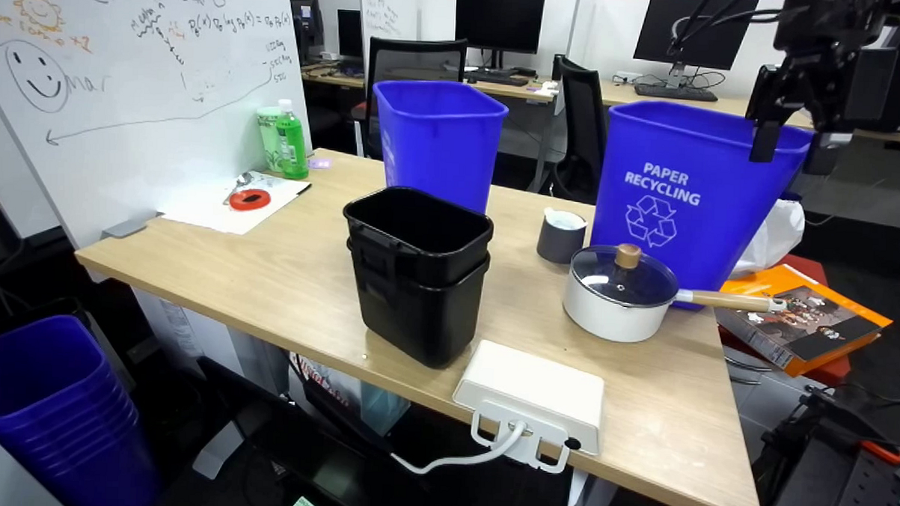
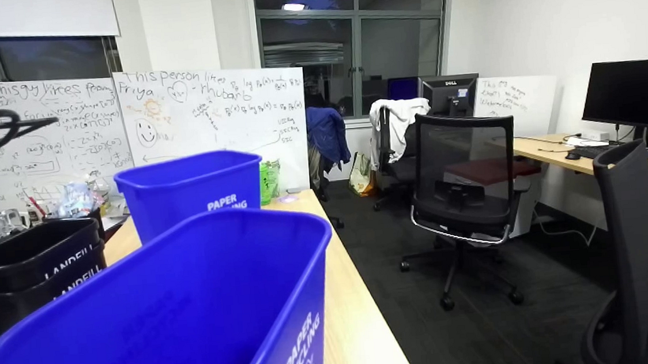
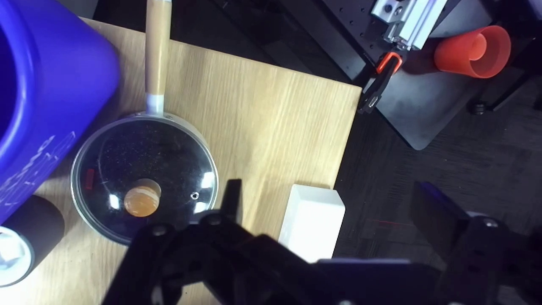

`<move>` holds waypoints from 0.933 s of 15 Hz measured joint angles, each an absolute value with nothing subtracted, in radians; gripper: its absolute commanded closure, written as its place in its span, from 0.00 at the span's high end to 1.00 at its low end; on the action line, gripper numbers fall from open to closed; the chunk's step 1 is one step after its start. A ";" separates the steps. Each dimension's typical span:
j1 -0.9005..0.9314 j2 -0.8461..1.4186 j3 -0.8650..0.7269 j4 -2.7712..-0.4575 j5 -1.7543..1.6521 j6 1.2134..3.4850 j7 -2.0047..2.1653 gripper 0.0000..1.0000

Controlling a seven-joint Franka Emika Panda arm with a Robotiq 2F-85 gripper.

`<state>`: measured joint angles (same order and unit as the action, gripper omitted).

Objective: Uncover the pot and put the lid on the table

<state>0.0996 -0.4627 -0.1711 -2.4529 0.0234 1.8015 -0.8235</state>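
The white pot [image 1: 614, 319] with a pale wooden handle stands upright near the table's end; it also shows in the wrist view [image 3: 188, 121]. The lid [image 1: 595, 277], dark see-through glass with a wooden knob, sits on the pot; it shows in the wrist view [image 3: 169, 144] too. The light-wood table [image 1: 293, 255] carries them. My gripper [image 1: 795, 153] is open and empty, well above the table and to the right of the lid in that exterior view. In the wrist view the fingers [image 3: 328, 188] are wide apart, with the lid to their left.
A blue bin [image 1: 666, 178] stands close behind the pot, beside a dark mug [image 1: 561, 242]. Another blue bin [image 1: 442, 148] and stacked black bins [image 1: 422, 304] stand further along. A white power box [image 1: 531, 383] lies at the table's edge, also in the wrist view [image 3: 313, 224].
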 measured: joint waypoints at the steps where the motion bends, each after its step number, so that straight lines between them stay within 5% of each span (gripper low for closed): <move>1: 0.100 -0.466 -0.171 -2.454 0.023 1.802 -0.825 1.00; 14: 0.181 -0.411 -0.150 -2.566 0.066 2.008 -1.138 1.00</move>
<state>0.1809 -0.4107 -0.1504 -2.5658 0.0663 2.0076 -1.1378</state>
